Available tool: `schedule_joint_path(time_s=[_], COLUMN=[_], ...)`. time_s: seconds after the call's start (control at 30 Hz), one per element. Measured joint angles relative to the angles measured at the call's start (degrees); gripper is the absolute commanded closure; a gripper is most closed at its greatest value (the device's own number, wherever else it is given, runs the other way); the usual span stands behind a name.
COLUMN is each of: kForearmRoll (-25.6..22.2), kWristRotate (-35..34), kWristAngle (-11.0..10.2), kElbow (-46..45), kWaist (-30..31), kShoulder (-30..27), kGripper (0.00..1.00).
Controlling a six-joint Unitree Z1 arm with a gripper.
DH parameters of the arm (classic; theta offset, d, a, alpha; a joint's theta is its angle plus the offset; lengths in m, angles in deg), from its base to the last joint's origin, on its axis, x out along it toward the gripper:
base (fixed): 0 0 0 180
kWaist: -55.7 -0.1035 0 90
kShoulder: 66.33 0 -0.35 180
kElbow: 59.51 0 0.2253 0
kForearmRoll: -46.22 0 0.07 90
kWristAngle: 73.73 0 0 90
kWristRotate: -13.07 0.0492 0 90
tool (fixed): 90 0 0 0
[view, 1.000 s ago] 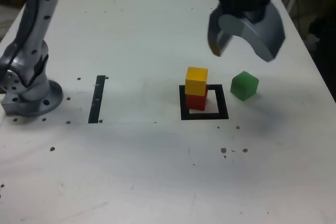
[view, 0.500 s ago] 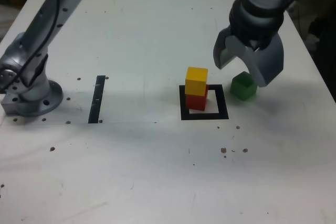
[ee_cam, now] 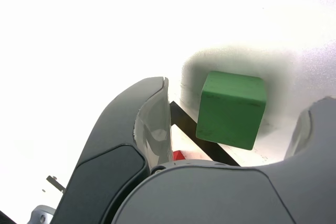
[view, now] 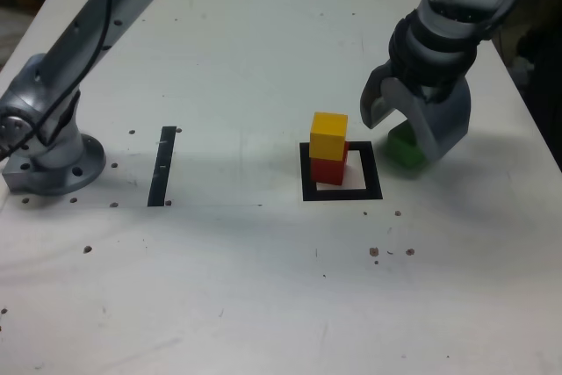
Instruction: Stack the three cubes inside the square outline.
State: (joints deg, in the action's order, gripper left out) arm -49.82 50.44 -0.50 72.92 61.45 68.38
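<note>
A pale, matte white bench (view: 263,287) fills nearly the whole exterior view; its surface is dotted with small dark specks and holes, most thickly along the lower half. Dim, dark room clutter is glimpsed only at the top corners and down the right edge of the frame. At the left edge the arm's grey round base (view: 53,164) is bolted to the bench, and a thin black strip (view: 162,166) lies just right of it. Right of centre the square outline (view: 341,189) is laid flat, with the red cube (view: 329,169) standing inside it toward its upper left corner and the yellow cube (view: 329,135) stacked on top. In the upper right the claw (view: 411,133) is lowered over the green cube (view: 402,148), which rests on the bench just right of the outline. In the wrist view the claw's jaws are seen spread, with the cube between them and gaps on both sides.
</note>
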Motion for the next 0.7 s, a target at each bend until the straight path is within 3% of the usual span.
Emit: schedule_joint_path(time_s=[0.4, 0.6, 0.7], kForearmRoll=[-0.06, 0.05, 0.16], kWristRotate=[0.38, 0.56, 0.17], kWristAngle=[1.40, 1.91, 2.24], kElbow=[-0.06, 0.36, 0.82], kWaist=[0.00, -0.01, -0.13], kShoulder=[1.05, 1.76, 1.76], kGripper=[0.44, 0.66, 0.72])
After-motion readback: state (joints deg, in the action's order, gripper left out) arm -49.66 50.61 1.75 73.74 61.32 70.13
